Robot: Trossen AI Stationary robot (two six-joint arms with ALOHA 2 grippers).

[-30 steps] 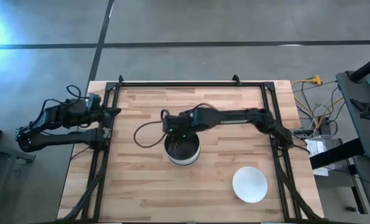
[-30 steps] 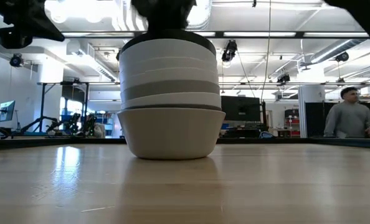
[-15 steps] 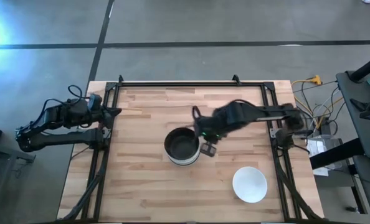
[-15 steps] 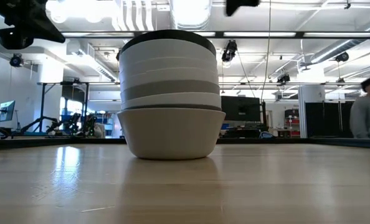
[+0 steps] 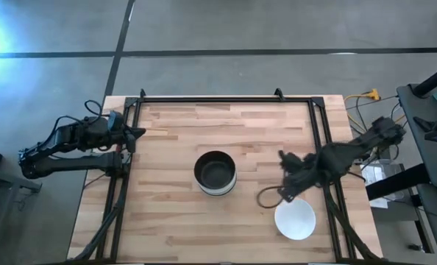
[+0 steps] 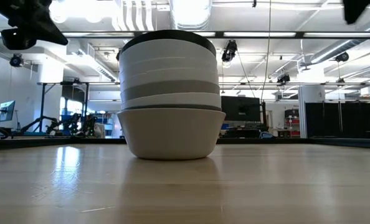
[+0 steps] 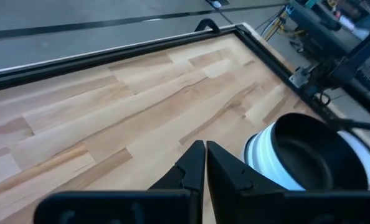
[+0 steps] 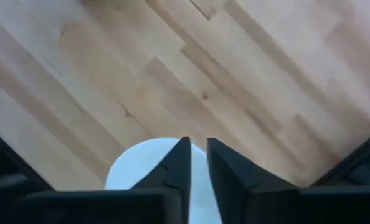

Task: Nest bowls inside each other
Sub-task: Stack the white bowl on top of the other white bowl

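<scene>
we see the left hand point(image 5: 134, 133) parked at the counter's point(image 5: 167, 221) left edge, fingers point(image 7: 194, 167) clenched on nothing. mid-counter sits the nested stack of bowls point(image 5: 215, 173) (dark bowl on top, white and grey rims below). right hand point(image 5: 286, 193) hovers just beside the lone white bowl point(image 5: 295, 218) near the right front corner, fingers point(image 8: 177, 168) nearly closed, empty.

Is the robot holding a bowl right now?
No. The right gripper is empty, nearly shut, above the lone white bowl. The left gripper is shut and empty at the table's left edge.
</scene>
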